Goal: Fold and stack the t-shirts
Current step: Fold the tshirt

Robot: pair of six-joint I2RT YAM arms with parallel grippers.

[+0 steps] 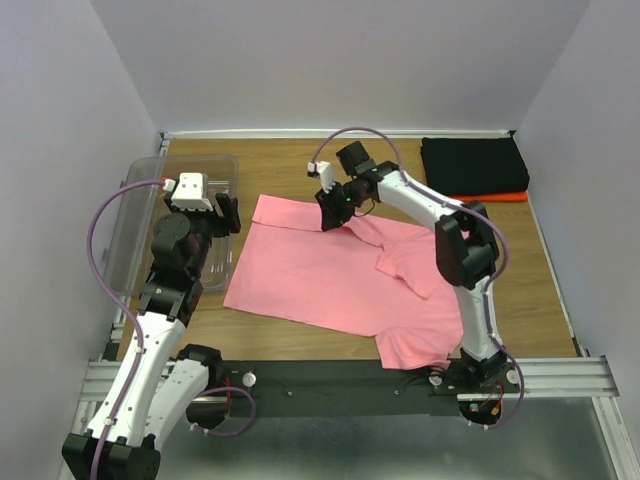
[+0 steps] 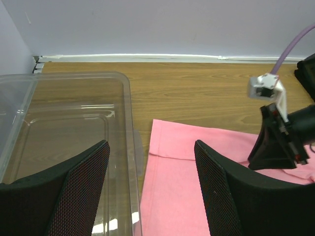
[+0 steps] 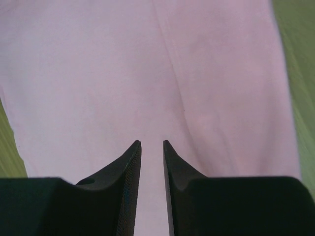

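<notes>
A bright pink t-shirt (image 1: pixel 310 270) (image 2: pixel 197 167) (image 3: pixel 147 73) lies spread on the wooden table, its right sleeve side folded inward over the body. My right gripper (image 1: pixel 333 212) (image 3: pixel 152 142) hovers just over the shirt's far edge, nearer the hem than the collar. Its jaws stand a narrow gap apart and nothing is between them; the cloth lies flat beneath. My left gripper (image 1: pixel 225 212) (image 2: pixel 150 143) is wide open and empty, above the shirt's left edge and the tub's rim. A folded black t-shirt (image 1: pixel 472 165) rests on an orange-red one (image 1: pixel 495 197) at the back right corner.
A clear plastic tub (image 1: pixel 150 230) (image 2: pixel 64 123) sits along the left side of the table, close beside the pink shirt. White walls enclose the table on three sides. The right arm's wrist (image 2: pixel 275 147) shows in the left wrist view.
</notes>
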